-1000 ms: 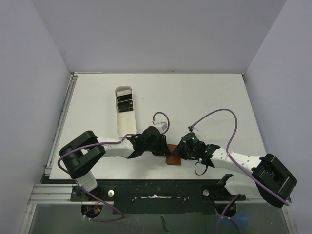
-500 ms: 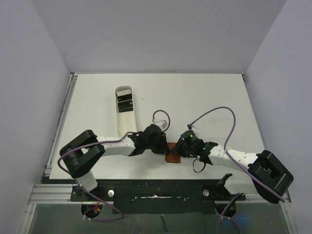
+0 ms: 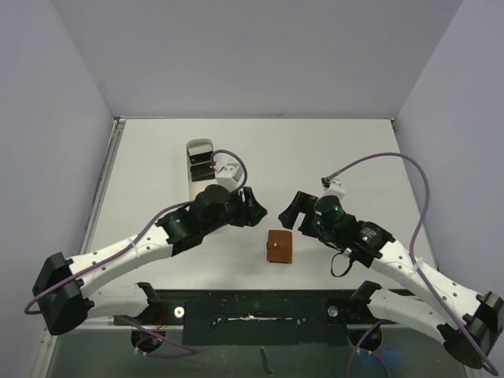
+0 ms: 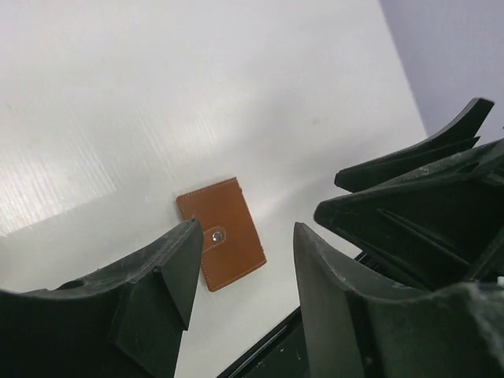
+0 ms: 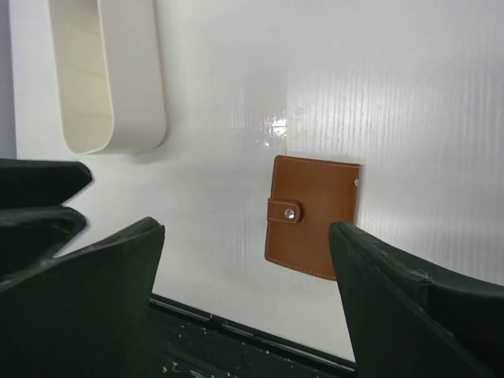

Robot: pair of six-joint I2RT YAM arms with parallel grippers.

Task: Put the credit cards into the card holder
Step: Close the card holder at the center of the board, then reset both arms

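Both my pincers hang above the surface (image 3: 339,150) with nothing in them. My left pincer (image 3: 253,206) is spread: its wrist view shows a clear gap between the two black fingers (image 4: 157,291), and the wallet (image 4: 221,242) lies on the white sheet below that gap. My right pincer (image 3: 290,209) is spread wider, and the wallet (image 5: 313,216) shows through the wide space between its fingers (image 5: 402,315).

The wallet (image 3: 279,247) lies flat and shut, brown side up, close to the near edge of the surface. It sits between my two pincers and a little nearer to my bases than either of them. Neither pincer touches it. Its tab is folded over one long edge, and a metal snap (image 5: 290,213) shows on the tab.

The cards (image 3: 202,164) are well apart from the wallet, in the far end of the tray (image 3: 201,143). I see them there as two dark rectangles. My left arm crosses the tray's near end.
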